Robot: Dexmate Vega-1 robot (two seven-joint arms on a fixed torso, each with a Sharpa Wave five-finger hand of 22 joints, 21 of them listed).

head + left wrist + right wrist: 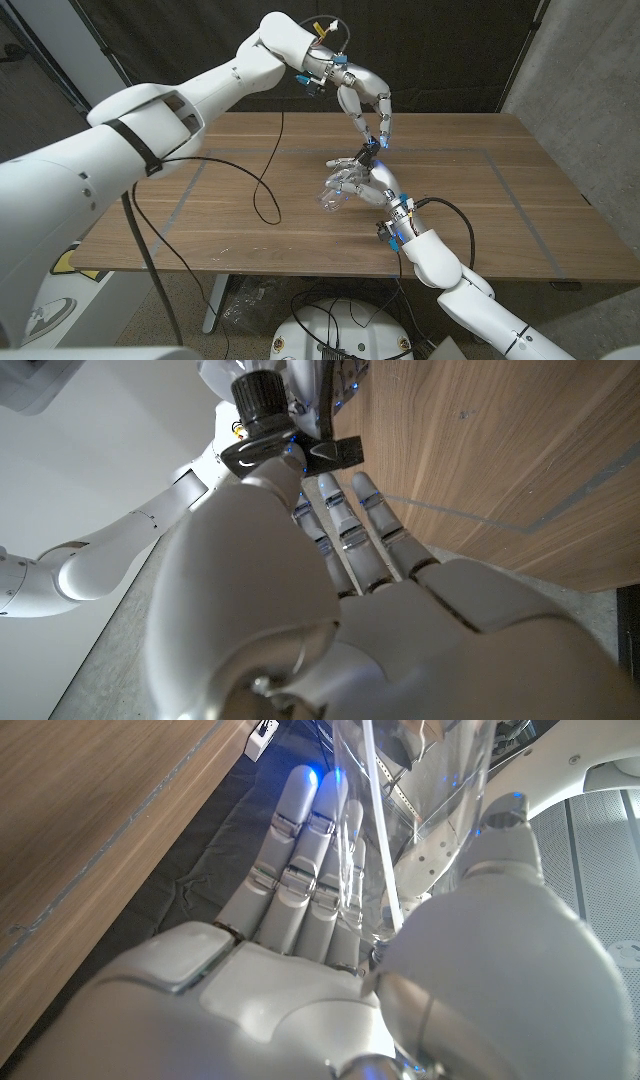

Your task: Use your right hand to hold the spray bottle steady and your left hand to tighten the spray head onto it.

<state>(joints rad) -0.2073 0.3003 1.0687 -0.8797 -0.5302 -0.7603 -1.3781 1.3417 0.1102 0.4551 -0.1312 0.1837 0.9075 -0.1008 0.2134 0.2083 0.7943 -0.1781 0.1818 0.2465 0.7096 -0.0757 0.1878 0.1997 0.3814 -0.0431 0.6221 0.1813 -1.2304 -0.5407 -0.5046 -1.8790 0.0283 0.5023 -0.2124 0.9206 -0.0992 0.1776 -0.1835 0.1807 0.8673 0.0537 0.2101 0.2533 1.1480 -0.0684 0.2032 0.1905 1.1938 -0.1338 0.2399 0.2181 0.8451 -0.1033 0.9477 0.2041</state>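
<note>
The brown wooden surface (480, 200) lies beneath both arms, and a black cable (268, 180) trails across it beside the left arm. The white right hand (375, 187) reaches in over the middle of the surface, and within its grasp is the clear plastic spray bottle (338, 192). In the right wrist view its fingers (300, 870) wrap one side of the transparent bottle wall and the thumb presses the other, with a thin tube (383, 840) running down inside the bottle. Directly above that hand, the white left hand (368, 112) comes down with fingers curled. In the left wrist view its fingertips grip the black spray head (290, 450), whose ribbed black collar (262, 398) sits at the bottle's neck.
</note>
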